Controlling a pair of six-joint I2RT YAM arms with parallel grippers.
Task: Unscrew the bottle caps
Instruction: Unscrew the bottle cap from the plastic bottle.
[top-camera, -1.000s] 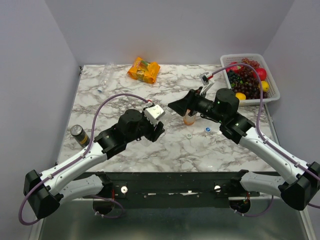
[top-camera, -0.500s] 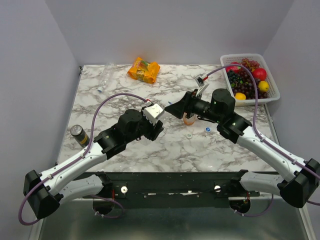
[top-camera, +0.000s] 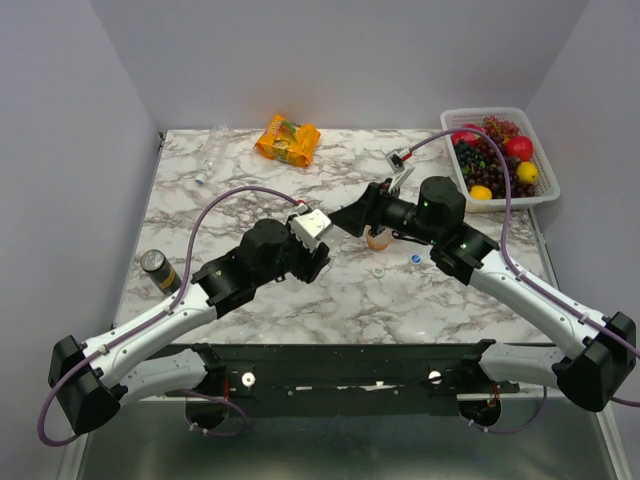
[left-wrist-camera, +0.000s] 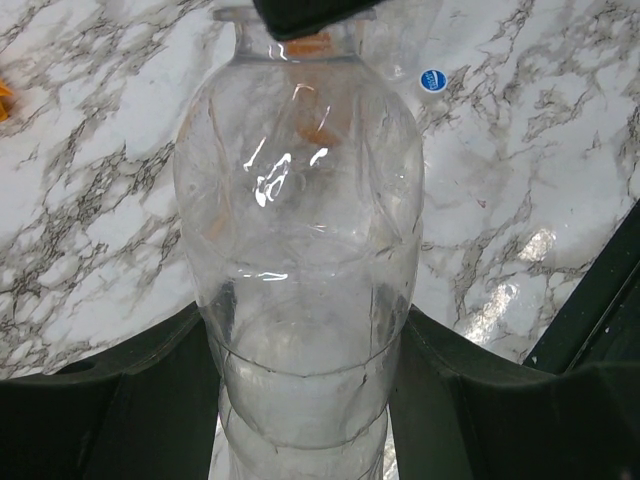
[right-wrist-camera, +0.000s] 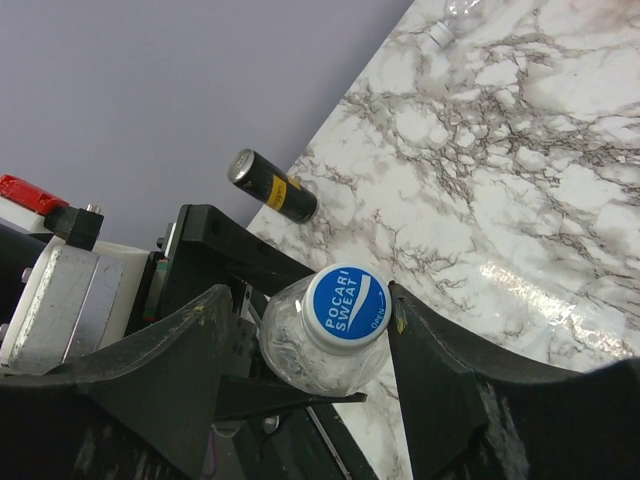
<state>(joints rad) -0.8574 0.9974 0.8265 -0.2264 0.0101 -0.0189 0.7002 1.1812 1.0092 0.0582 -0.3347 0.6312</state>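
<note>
Right now L gripper (left-wrist-camera: 302, 318) is clamped on a clear bottle (left-wrist-camera: 300, 220), fingers (left-wrist-camera: 140, 390) pressed to both sides of its lower body, neck pointing away from the wrist cam. It's held up off the table (top-camera: 250, 170) around the middle, btwn the two grippers. Its blue cap (right-wrist-camera: 347, 305) is on, printed POCARI SWEAT, facing the R wrist cam. R gripper (right-wrist-camera: 312, 305) is part open w/ jaws straddling that cap: one finger has a plain gap to it, the other sits right at the cap's edge, can't tell if touching. So no firm grip on the cap. An orange bottle (top-camera: 378, 238) stands on the marble just behind R gripper, mostly hidden by it. Near it, twd the arms, lie a loose blue cap (top-camera: 415, 259) and a white cap (top-camera: 378, 270), close together but apart. A 2nd clear bottle (top-camera: 207, 160) lies at the far L of the table. Also an orange packet (top-camera: 288, 139) at the far edge, a can (top-camera: 158, 270) by the L edge, and a fruit basket (top-camera: 495, 112) at the far R corner
</note>
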